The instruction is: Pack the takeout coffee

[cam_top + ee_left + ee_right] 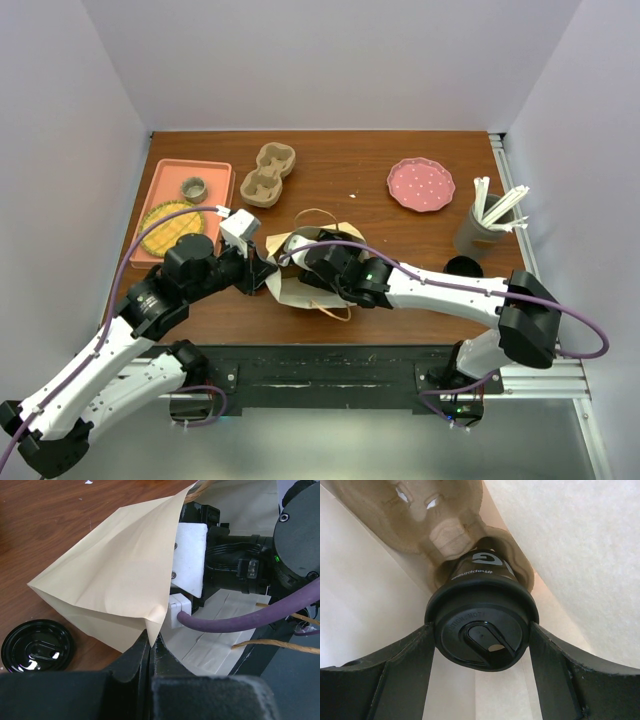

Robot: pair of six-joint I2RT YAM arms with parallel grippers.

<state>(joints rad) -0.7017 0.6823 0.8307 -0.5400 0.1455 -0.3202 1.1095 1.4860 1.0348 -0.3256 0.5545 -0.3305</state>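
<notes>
Main worry here: the coffee cup [480,605] sits dead centre between the fingers of the right gripper [482,642], which are clamped on its lid rim. Its base is in a pocket of the pulp carrier [445,535] just ahead of the fingertips, and I can't tell if it's fully seated. If it isn't and the grip lets go, I'd guess it tips over inside the bag. The other risk is the left gripper [150,652], pinched tight on the lip of the paper bag [115,575]. It's thin, creased kraft paper, so it could tear or slip free and the mouth would flop onto the right arm. The cup is black and tapered with a smooth, slightly glossy plastic lid; the carrier is rough, fibrous moulded tan pulp.
</notes>
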